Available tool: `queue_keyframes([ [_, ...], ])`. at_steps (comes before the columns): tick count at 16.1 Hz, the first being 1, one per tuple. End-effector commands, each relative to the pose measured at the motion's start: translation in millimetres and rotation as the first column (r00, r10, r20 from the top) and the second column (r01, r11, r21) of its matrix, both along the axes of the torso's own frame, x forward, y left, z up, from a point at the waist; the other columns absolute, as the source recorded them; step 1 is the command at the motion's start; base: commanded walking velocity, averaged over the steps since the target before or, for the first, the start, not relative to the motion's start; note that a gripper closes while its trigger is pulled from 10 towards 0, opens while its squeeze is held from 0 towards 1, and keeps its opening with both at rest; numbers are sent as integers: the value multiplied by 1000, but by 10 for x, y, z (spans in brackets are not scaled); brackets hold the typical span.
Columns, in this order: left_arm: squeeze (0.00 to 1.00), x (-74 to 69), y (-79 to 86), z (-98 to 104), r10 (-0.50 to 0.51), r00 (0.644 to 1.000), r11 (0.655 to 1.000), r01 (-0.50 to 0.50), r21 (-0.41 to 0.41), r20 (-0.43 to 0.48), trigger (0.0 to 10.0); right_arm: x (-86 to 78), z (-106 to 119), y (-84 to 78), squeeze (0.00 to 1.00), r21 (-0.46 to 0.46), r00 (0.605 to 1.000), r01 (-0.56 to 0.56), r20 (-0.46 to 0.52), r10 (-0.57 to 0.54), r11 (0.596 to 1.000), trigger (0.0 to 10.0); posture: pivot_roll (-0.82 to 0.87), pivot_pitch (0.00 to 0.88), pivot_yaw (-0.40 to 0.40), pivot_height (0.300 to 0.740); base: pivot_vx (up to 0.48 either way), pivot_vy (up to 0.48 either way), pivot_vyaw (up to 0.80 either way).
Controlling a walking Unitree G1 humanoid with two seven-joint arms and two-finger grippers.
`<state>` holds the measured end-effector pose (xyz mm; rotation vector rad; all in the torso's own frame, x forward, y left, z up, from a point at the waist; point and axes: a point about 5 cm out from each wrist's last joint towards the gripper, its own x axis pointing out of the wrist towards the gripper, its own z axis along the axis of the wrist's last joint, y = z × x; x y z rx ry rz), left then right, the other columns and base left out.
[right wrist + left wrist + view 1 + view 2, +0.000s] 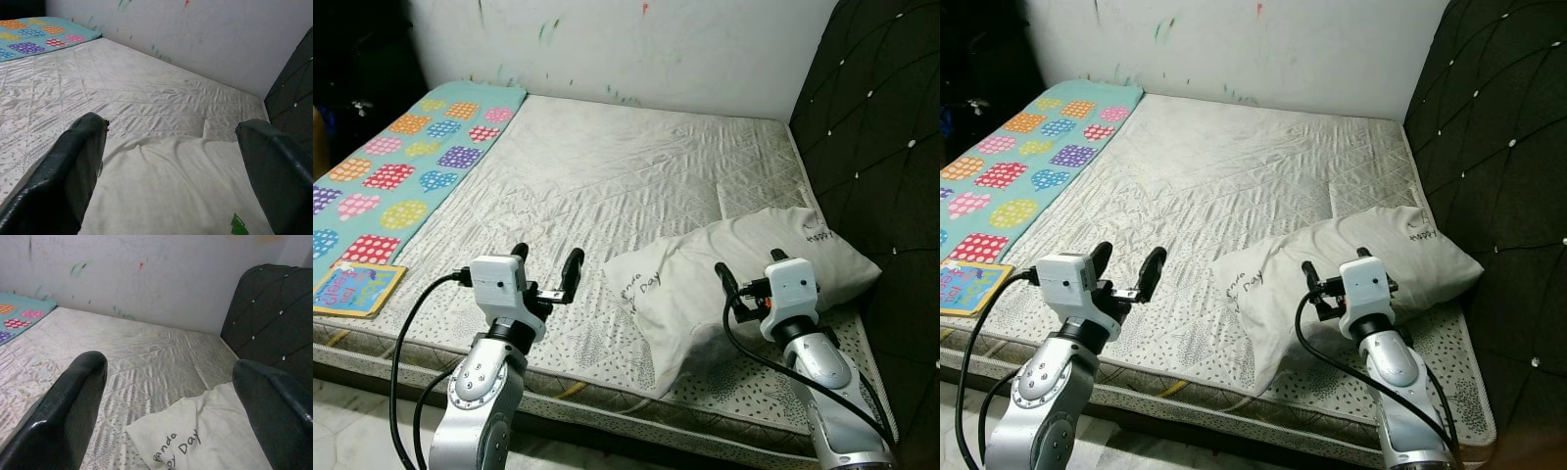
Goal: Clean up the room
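Two grippers up in front of us, both over the near edge of the mattress (607, 176). Left gripper (546, 266) hovers above bare quilted mattress, near-left of the pillow (724, 269), fingers spread wide, nothing between them. Right gripper (749, 272) sits over the near part of the pillow, fingers also spread wide, holding nothing; we cannot tell whether it touches the fabric.

Pillow is white, lies on the right half of the mattress, near side, angled with its far-right end close to the black tufted headboard (881, 147). Handwriting shows on its left corner, reading "Panda ... Day" in the left wrist view (173, 450), and a small print sits near its far-right end. In the right wrist view we see a small green mark on the pillowcase (238, 225).

Teal mat (401, 166) with coloured dotted patches runs along the left side of the mattress, from the near-left up to the far wall (636, 49). A colourful book (354, 288) lies at the mat's near end, close to the mattress edge, well apart from both grippers. Wall has scattered paint or crayon marks. Pale tiled floor (352, 431) shows below the mattress edge, near-left.
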<state>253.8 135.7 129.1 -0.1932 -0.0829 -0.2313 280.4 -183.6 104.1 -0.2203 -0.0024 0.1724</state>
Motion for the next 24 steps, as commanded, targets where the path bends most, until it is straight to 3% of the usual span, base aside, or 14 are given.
queue_keyframes([
  [1, 0, -6, -3, 30, -13, 1000, 1000, 13, 6, 17, 10000, 11, 42, -8, 0, -5, 1000, -7, 14, 7, 1000, 10000, -82, 3, -23, 740, 0, 0, 0],
  [24, 0, 7, -3, 6, -5, 1000, 1000, 5, 13, -3, 10000, 3, 14, -13, 0, -9, 1000, -6, 1, 6, 1000, 10000, -83, 6, -22, 740, 31, 0, 0],
])
